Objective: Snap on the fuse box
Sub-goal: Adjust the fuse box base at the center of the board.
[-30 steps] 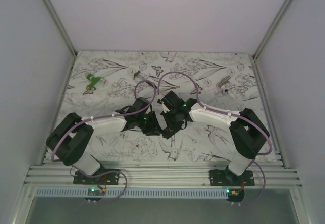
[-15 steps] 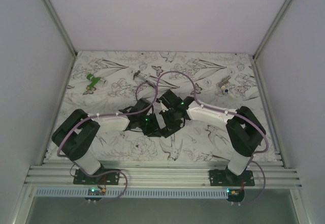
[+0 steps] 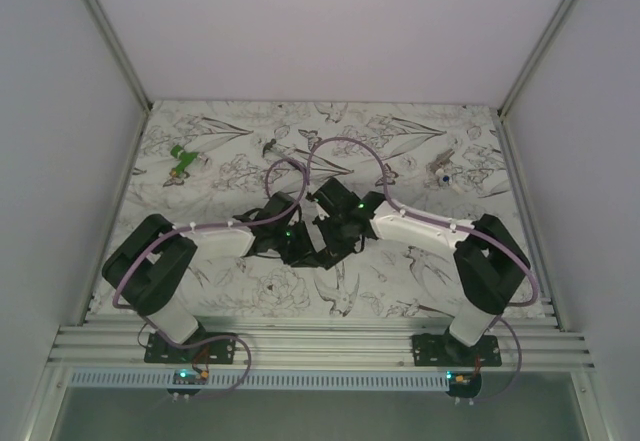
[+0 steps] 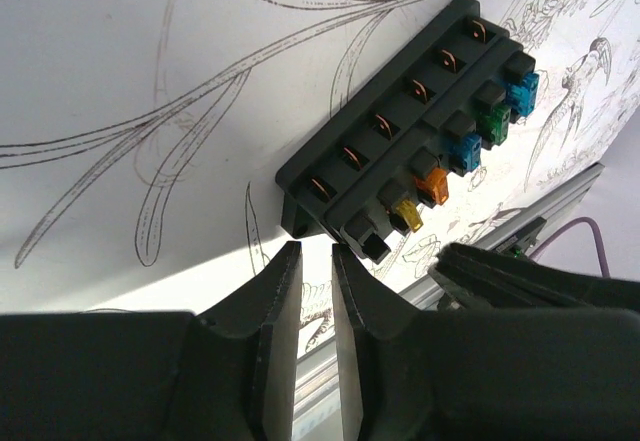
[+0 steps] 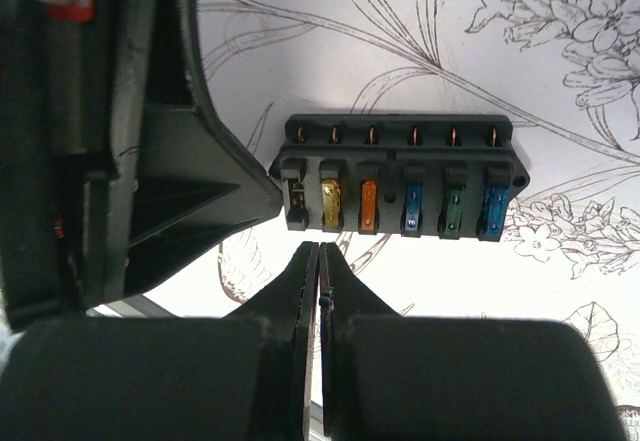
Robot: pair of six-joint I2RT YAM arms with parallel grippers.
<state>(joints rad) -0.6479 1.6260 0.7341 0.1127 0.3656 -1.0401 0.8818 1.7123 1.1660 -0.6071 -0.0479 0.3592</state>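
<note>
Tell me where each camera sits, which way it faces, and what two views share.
Top external: fixed above and behind the arms, looking down on the patterned table; both arms show, left arm and right arm, bases at the bottom.
Left wrist: on the left wrist, looking past the left gripper at the fuse box.
Right wrist: on the right wrist, looking past the shut right gripper at the fuse box.
Shared: both wrist views show the fuse box lying on the table.
</note>
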